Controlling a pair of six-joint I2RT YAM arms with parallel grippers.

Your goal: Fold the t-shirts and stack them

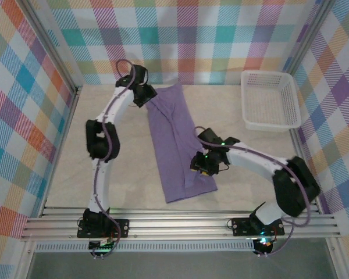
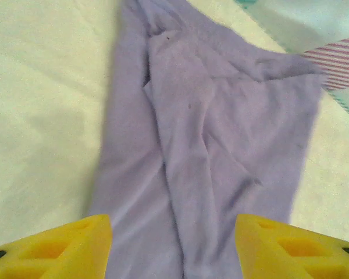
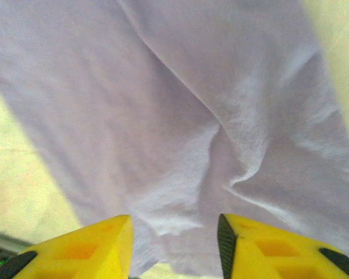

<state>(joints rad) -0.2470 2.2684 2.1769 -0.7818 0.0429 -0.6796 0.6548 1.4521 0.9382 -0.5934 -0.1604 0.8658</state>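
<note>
Lengthwise fold judged done; t-shirt (image 1: 174, 145) strip on worktop (image 1: 122, 180). Left fingers (image 2: 58, 247), right fingers (image 3: 75, 250) apart, cloth beneath, unclamped. Next: grip end, cross-fold.

A white plastic lattice basket (image 1: 272, 127) is parked upright in the far right corner of the cream-coloured desk (image 1: 134, 174), pretty much tucked against the wall. The desk is boxed in by pastel plaid fabric walls (image 1: 23, 116), and silver aluminium rails (image 1: 180, 224) are laid along its near edge.

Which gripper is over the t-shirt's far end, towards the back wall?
The left gripper, at the far end of the t-shirt; the right gripper is at its near end.
</note>
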